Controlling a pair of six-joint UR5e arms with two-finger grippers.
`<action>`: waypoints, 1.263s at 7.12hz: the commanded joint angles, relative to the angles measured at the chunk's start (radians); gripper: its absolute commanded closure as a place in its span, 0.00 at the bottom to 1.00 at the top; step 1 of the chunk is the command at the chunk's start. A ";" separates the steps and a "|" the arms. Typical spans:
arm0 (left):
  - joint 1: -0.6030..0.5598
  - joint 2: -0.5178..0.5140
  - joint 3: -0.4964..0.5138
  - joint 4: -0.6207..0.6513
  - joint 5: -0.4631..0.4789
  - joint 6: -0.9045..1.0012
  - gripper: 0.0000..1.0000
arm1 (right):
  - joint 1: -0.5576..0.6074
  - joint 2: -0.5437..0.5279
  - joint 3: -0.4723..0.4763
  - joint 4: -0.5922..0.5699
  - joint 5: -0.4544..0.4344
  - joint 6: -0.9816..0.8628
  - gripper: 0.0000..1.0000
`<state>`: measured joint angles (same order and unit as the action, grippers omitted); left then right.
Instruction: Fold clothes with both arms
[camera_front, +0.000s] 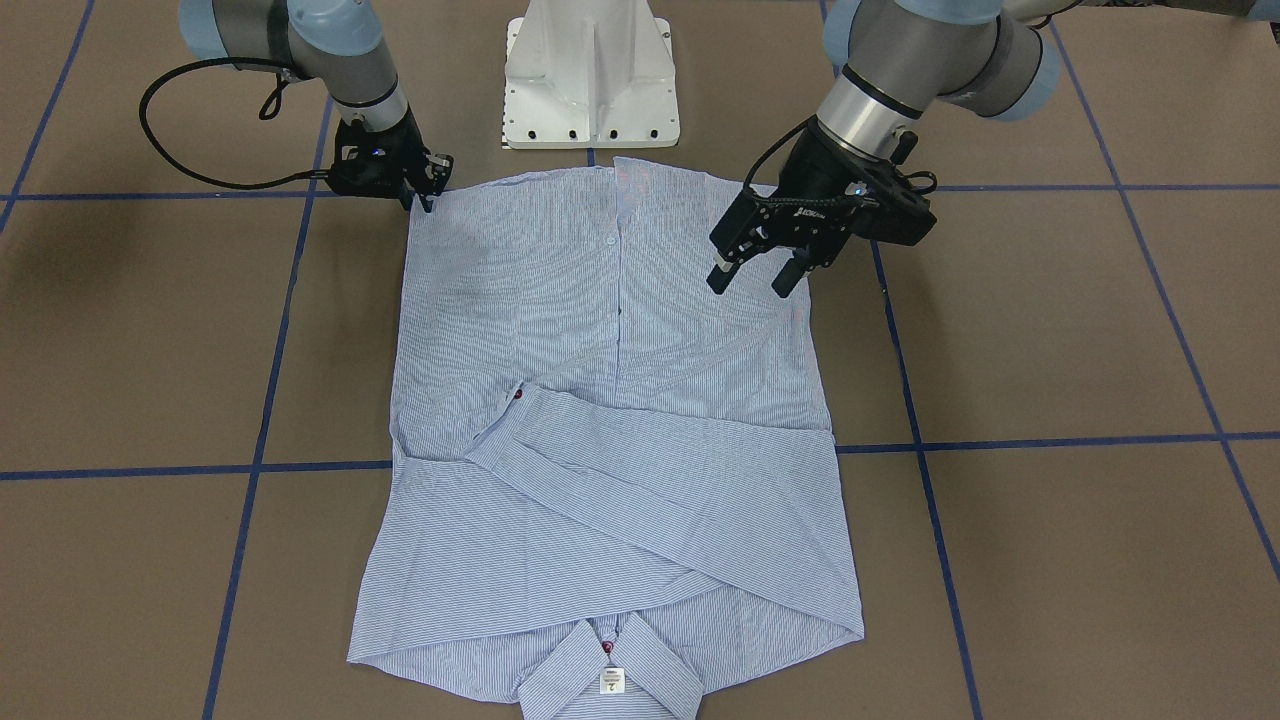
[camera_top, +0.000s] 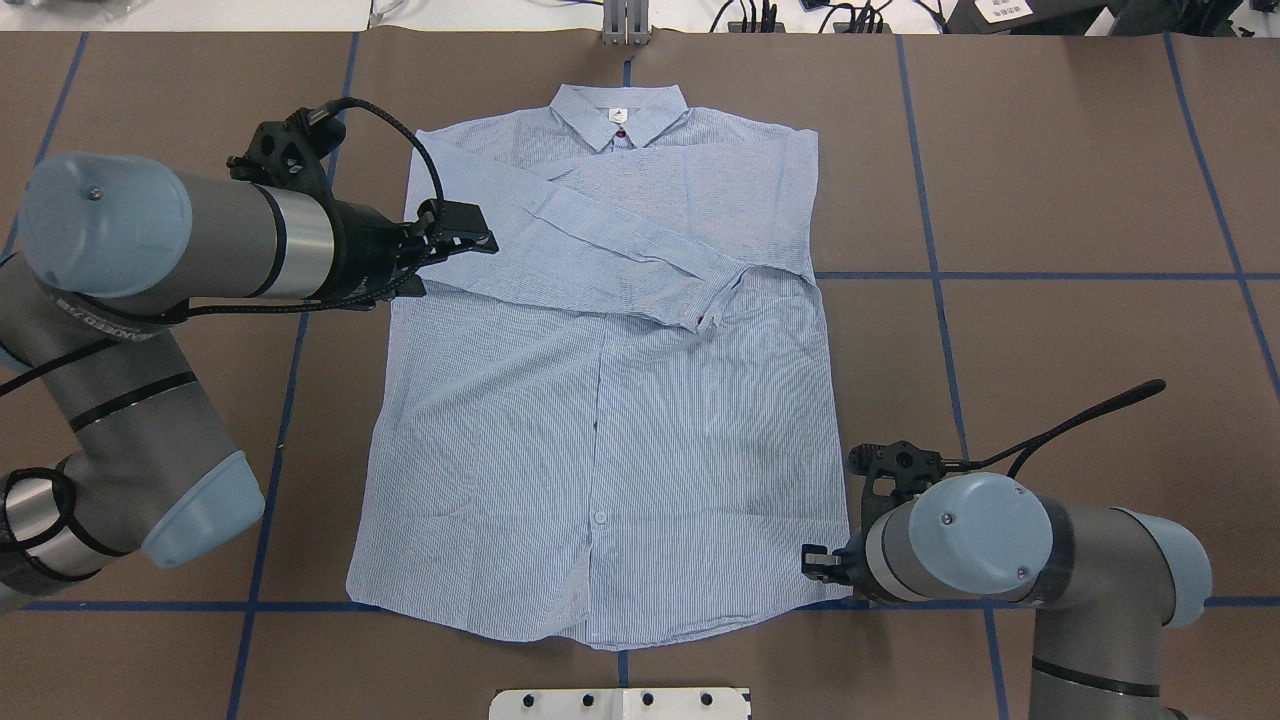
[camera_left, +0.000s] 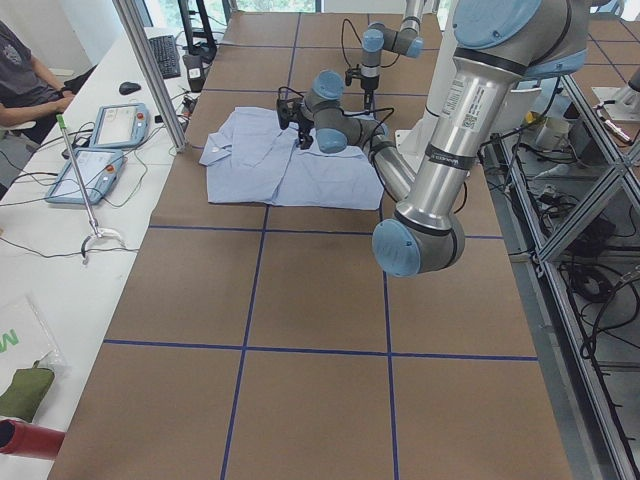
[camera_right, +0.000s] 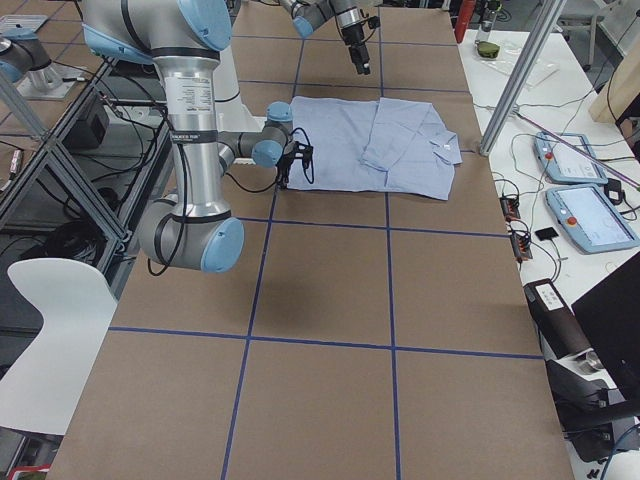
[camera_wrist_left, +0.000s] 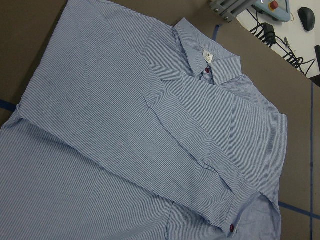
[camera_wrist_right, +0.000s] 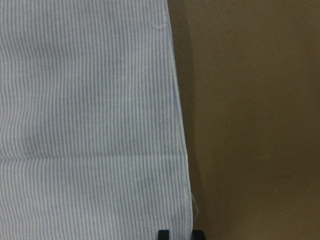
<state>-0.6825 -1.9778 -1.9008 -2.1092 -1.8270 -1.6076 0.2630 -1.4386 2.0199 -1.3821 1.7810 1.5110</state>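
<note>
Overhead exterior: nearest, the right gripper (camera_top: 814, 562) meets the hem corner of the striped shirt (camera_top: 600, 420), which lies flat on the brown surface (camera_top: 1050, 200); whether it clamps, I cannot tell. Farther, the left gripper (camera_top: 478, 229) hovers with fingers apart over the folded sleeve.

The shirt (camera_top: 600, 450) lies flat on the table (camera_top: 1050, 200) (collar (camera_top: 650, 105) away from pedestal (camera_top: 620, 705)).

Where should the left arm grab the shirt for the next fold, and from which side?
Probably grip the shirt at its hem corner on the robot's left, coming in low from outside that edge. The cloth lies flat, so only an edge offers the fingers a lip, and the right gripper is at the opposite corner.
</note>
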 joint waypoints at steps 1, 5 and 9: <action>0.000 -0.001 0.000 0.000 0.002 0.000 0.00 | -0.001 0.001 -0.001 0.000 0.000 0.000 0.76; -0.003 -0.004 -0.001 0.000 0.000 0.000 0.00 | -0.001 0.000 -0.003 -0.003 0.001 0.000 0.73; -0.005 -0.004 -0.004 0.000 0.002 0.000 0.00 | -0.002 -0.002 -0.006 -0.003 0.001 0.000 0.73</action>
<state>-0.6866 -1.9819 -1.9044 -2.1092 -1.8266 -1.6076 0.2611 -1.4405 2.0152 -1.3852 1.7825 1.5109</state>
